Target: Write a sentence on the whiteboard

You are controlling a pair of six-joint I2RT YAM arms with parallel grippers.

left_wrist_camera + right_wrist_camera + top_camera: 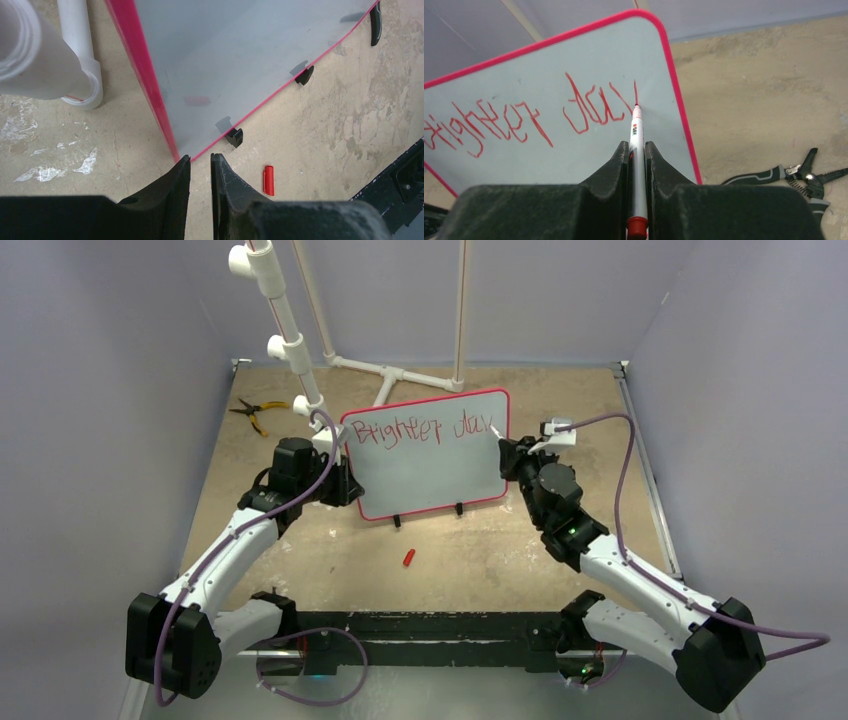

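Right wrist view: the right gripper (637, 145) is clamped tight on the marker (637, 150), barrel running straight out between the fingers (620, 159), cap end back toward the palm.
Why held like that: my guess is the pen lined up with the jaws lets the wrist steer the strokes.
Marker tip: touching the whiteboard (574, 55), right at the bottom of a short red stroke near the board's right edge.
Sentence (420, 430): one row so far, reads something like "Brighter day", along the top of the board. The tip sits at the very end of the last word, so I'd say that word is being finished.
Board: standing tilted on its black feet, mid-table, between the two arms.
Left gripper (200, 159): fingers only a thin slit apart, tips right at the board's lower left corner. Looks like it's steadying the board against pen pressure, but honestly can't tell if the corner is actually pinched.
Loose bits: red cap (408, 558) on the table in front of the board, pliers (255, 412) off at the far left.
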